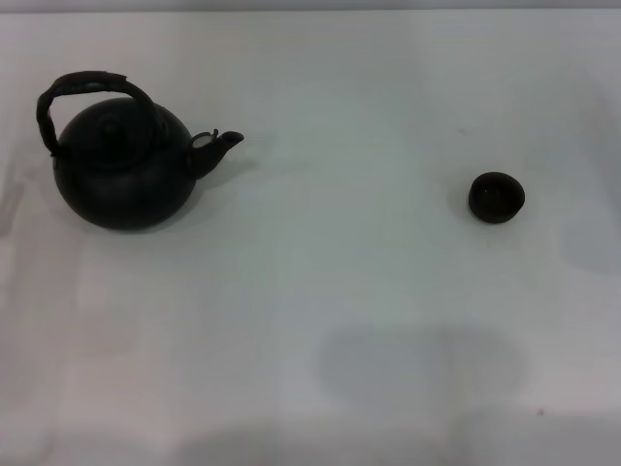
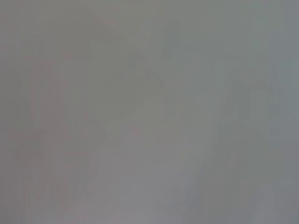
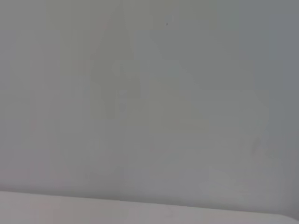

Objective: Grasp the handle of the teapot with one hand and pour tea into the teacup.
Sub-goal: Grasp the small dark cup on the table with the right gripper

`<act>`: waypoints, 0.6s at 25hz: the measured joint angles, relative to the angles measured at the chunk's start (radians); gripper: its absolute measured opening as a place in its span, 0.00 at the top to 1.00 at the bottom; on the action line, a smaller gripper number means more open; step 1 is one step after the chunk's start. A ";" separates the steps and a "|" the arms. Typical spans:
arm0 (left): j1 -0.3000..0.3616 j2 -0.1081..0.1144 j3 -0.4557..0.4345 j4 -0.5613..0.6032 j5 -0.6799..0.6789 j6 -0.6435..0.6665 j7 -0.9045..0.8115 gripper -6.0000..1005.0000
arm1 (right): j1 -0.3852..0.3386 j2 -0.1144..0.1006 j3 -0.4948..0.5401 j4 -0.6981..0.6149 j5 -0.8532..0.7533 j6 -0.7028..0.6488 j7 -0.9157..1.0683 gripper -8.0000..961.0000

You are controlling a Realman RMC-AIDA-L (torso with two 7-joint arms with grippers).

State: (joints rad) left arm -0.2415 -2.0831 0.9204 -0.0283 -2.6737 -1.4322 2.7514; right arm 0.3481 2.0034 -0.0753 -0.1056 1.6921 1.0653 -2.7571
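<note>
Neither claw is showing in any view, so you're not getting a jaw state or claw-relative places. Teapot (image 1: pixel 121 165) is sitting upright far left, handle (image 1: pixel 87 97) arching up for grasping, spout aiming at the cup (image 1: pixel 497 196), well apart. Plain white table (image 1: pixel 340 320); wrist views are showing only blank surface.

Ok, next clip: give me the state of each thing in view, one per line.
teapot: upright on the table's left side, lid on, spout toward the teacup, ungrasped.
handle: raised in an arch over the lid, free.
teacup: upright on the right side, well apart from the teapot; contents unclear.
table: white surface carrying both.
Both grippers: out of view.
</note>
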 joint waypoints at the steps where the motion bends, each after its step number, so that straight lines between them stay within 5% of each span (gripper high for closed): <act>1: -0.002 0.000 0.000 0.000 0.000 0.003 0.000 0.14 | 0.000 0.000 0.000 0.000 0.000 0.000 0.000 0.14; 11: -0.007 0.000 0.000 -0.001 0.000 0.005 0.000 0.14 | 0.000 0.000 -0.107 -0.040 -0.002 -0.002 0.058 0.14; 15: -0.009 0.000 0.000 0.000 0.000 0.005 0.000 0.14 | -0.013 -0.007 -0.283 -0.142 -0.002 -0.001 0.192 0.15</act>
State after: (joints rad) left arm -0.2501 -2.0831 0.9204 -0.0282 -2.6737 -1.4275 2.7516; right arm 0.3356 1.9968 -0.3582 -0.2475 1.6900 1.0648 -2.5647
